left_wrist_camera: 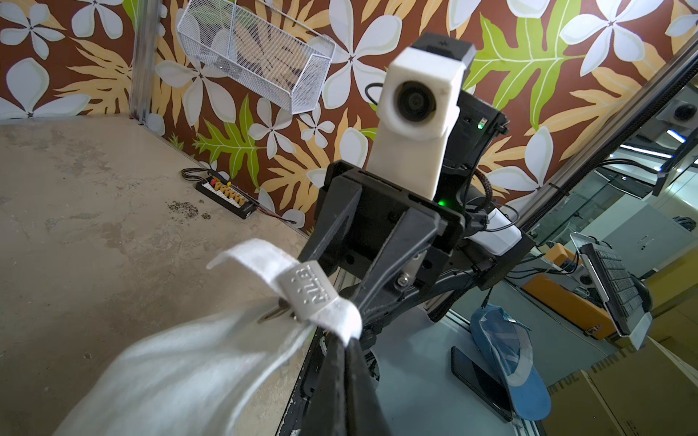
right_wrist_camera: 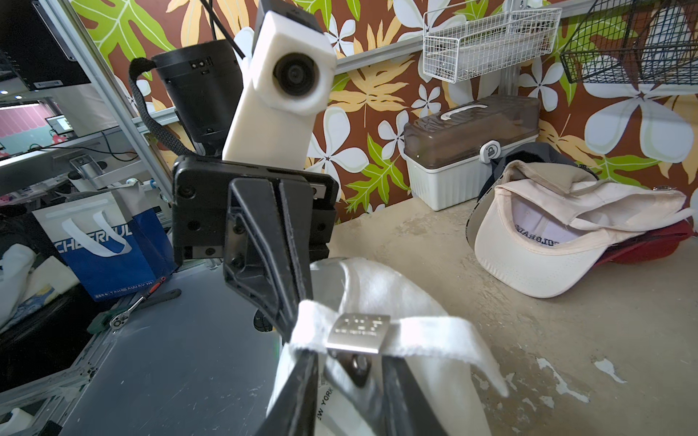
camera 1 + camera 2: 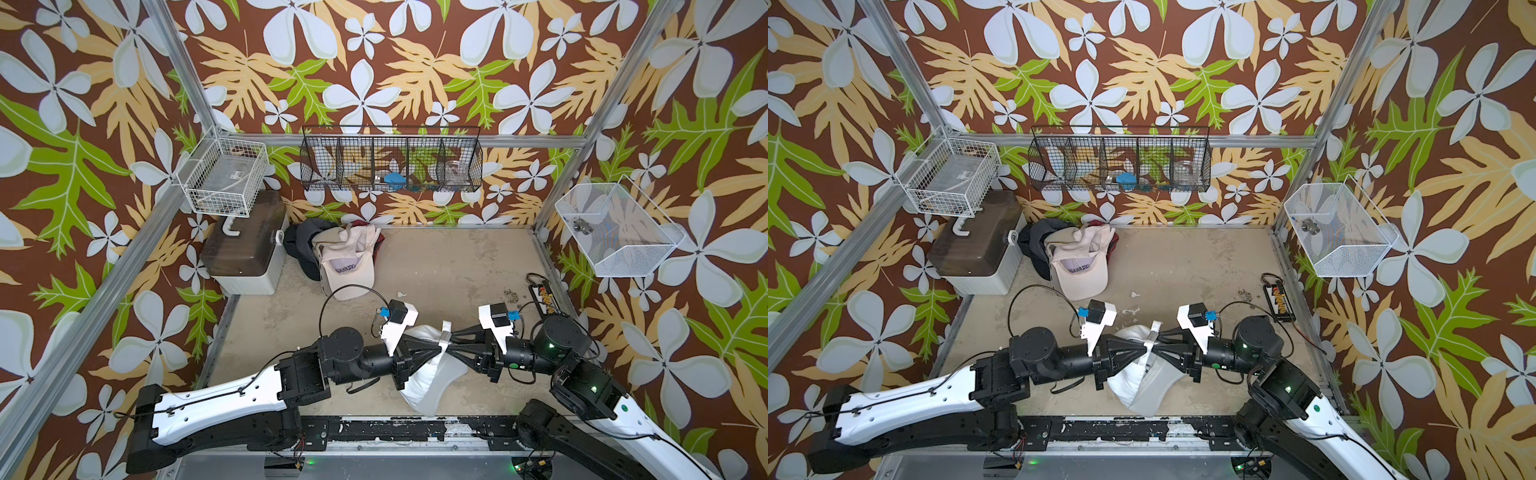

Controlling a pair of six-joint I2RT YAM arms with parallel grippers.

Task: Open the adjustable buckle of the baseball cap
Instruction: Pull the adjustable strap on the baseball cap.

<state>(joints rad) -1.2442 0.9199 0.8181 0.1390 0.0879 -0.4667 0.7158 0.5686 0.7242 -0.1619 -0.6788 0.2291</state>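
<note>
Tabletop [image 3: 449, 266] roomy behind, cap [image 3: 434, 384] near front rail [image 3: 374, 430]

There are three wire baskets [image 3: 224, 195] [image 3: 390, 127] [image 3: 623, 257], one lidded box [image 3: 245, 249], one connector strip [image 3: 544, 297], one white cap [image 3: 440, 374] and at least four piled caps [image 3: 349, 266].

white cap [image 1: 181, 377]: blurred, cut by frame edge | buckle [image 2: 358, 333] lettering: unreadable
</note>
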